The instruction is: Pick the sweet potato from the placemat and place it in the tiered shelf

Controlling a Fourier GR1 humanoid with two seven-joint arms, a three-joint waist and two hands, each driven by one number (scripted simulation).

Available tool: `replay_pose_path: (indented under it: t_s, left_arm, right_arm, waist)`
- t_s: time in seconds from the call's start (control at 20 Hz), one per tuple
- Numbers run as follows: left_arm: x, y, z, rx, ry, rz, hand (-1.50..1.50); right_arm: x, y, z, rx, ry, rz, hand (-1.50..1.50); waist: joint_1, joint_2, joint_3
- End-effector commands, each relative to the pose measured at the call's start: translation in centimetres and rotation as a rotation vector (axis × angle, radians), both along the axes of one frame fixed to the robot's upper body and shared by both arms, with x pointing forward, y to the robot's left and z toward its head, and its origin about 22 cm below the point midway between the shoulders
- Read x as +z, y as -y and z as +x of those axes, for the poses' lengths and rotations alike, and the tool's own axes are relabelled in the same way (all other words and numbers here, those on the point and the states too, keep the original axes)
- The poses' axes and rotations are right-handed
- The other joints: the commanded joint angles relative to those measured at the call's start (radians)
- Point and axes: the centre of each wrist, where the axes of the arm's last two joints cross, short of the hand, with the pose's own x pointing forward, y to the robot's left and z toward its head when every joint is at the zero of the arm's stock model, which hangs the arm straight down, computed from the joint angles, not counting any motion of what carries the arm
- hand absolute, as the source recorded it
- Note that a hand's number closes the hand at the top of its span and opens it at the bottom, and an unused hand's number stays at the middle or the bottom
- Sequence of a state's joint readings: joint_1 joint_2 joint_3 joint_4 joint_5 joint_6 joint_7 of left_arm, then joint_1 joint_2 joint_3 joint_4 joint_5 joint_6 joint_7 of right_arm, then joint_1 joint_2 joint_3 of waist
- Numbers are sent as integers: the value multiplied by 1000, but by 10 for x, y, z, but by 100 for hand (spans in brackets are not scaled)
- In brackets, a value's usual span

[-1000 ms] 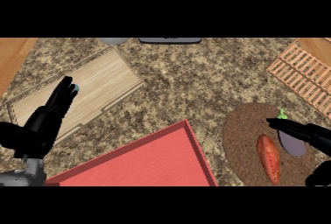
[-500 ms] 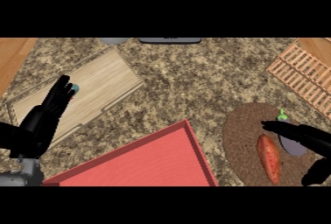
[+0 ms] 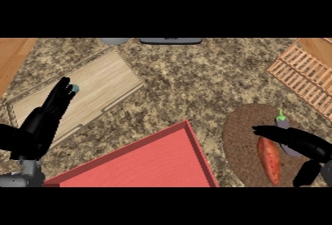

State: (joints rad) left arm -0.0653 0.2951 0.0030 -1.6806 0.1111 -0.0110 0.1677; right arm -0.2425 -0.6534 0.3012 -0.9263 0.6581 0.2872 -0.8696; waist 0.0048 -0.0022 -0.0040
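Our right hand (image 3: 301, 143) hangs over the placemat (image 3: 241, 132) with its fingers stretched out and the thumb spread wide from them. It holds nothing. We judge the spread is there to make room for the sweet potato (image 3: 269, 160), which lies on the mat in the gap between fingers and thumb, its long side running along that gap. We cannot tell whether any finger touches it yet.

An eggplant (image 3: 283, 124) lies just beyond the fingers, partly hidden under them. Because it sits so close, we need the fingers to close on the near side of it, round the orange root alone.

The tiered shelf (image 3: 303, 74) stands ahead of this hand and well apart from it, so a lift and a forward carry are yet to come. The pick looks to be only at the approach.

The red tray (image 3: 156, 162) lies off the hand's inner side, between our two arms and clear of the path. Our left hand (image 3: 45, 121) rests open, fingers straight, over the wooden board (image 3: 97, 85) at the view's left.
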Motion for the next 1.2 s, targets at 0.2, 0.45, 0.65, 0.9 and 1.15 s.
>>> replay_pose_path:
  t_s: [0.2, 0.45, 0.65, 0.9, 1.15]
  left_arm:
    - [-14, 10, -2, -12, 5, 13, 0]
    - [-1, 13, 5, -6, 4, 5, 0]
    - [2, 21, 5, 1, 16, 10, 0]
    - [-5, -1, 10, 4, 6, -7, 0]
    - [5, 12, 12, 9, 3, 1, 0]
  right_arm:
    - [-27, -20, 2, 55, -90, 33, -150]
    - [-45, -22, -9, 66, -107, 48, -150]
    - [-55, -26, -8, 49, -88, 30, -150]
    - [-58, -23, -10, -25, 67, 113, 150]
    - [-52, -17, -2, -56, 149, 135, 150]
  waist:
    - [1, 4, 4]
    - [1, 5, 5]
    - [6, 7, 6]
    - [2, 10, 6]
    - [4, 7, 6]
